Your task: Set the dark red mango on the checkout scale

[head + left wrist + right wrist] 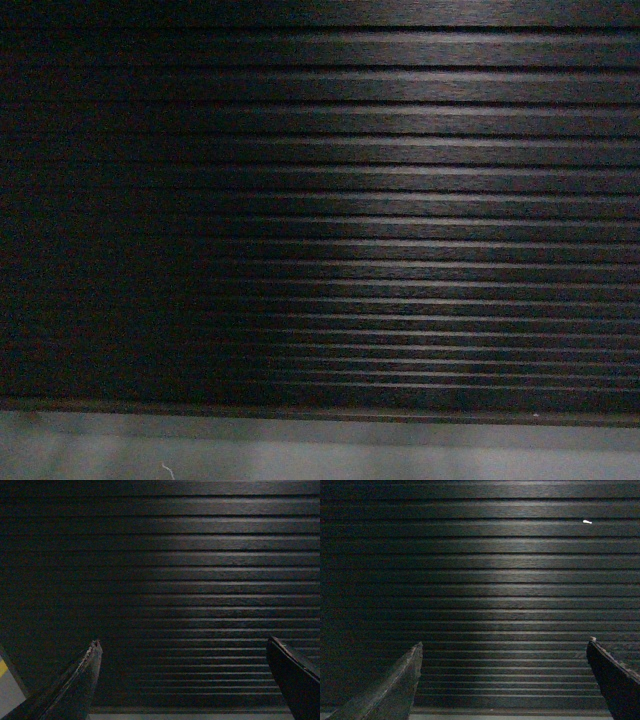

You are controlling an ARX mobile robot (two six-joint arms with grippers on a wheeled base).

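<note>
All three views filled by the ribbed dark front of one checkout (pixel 400 200), shot close, lit brighter toward the middle-right and dim at left. Ribs run horizontal; too many and too blurred at the bottom to count reliably. Head view: one grey base plinth (pixel 320 450) strip under the ribbing, with a thin pale thread-like mark on it near the lower left-centre. No arm shows in the head view.

Left wrist view: left pincer (pixel 182 645) spread wide, two dark fingertips (pixel 85 675) at the lower corners, nothing between them, only ribbed panel behind. One grey patch with a yellow stripe (pixel 5 685) at the far lower left edge; can't tell what it is.

Right wrist view: right pincer (pixel 504 644) also spread wide, two fingertips (pixel 402 680), holding nothing. One small white speck (pixel 587 522) on an upper rib at right.

Dark red mango and scale: not visible in any view. Worktop surface itself not in frame.
</note>
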